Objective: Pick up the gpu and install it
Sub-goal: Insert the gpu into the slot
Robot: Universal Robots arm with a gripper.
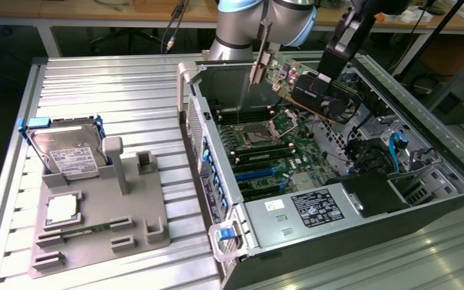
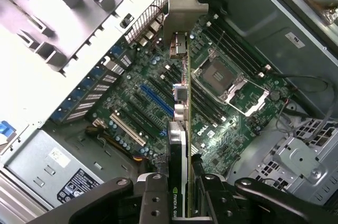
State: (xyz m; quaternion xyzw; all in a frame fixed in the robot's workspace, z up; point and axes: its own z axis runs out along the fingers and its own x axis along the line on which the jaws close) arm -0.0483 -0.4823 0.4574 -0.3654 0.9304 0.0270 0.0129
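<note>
The gpu (image 1: 284, 71) hangs in the air above the open computer case (image 1: 215, 151), tilted, with its silver end bracket (image 1: 260, 63) toward the case's far wall and its black fan (image 1: 341, 110) facing the exterior view's right. My gripper (image 1: 316, 84) is shut on the card's upper edge. In the wrist view the gpu (image 2: 179, 129) is seen edge-on between my gripper (image 2: 180, 195) fingers (image 2: 153, 197), its bracket (image 2: 185, 5) at the far end. Below it lies the green motherboard (image 2: 137, 102) with a blue expansion slot (image 2: 157, 100); the card is above the board, not seated.
On the ribbed table at the exterior view's left, a grey fixture (image 1: 127, 241) holds a silver hard drive (image 1: 67, 151), a processor (image 1: 61, 208) and a memory stick (image 1: 87, 229). Inside the case are the processor socket (image 1: 266, 128), a power supply (image 1: 313, 208) and blue cables (image 1: 395, 151).
</note>
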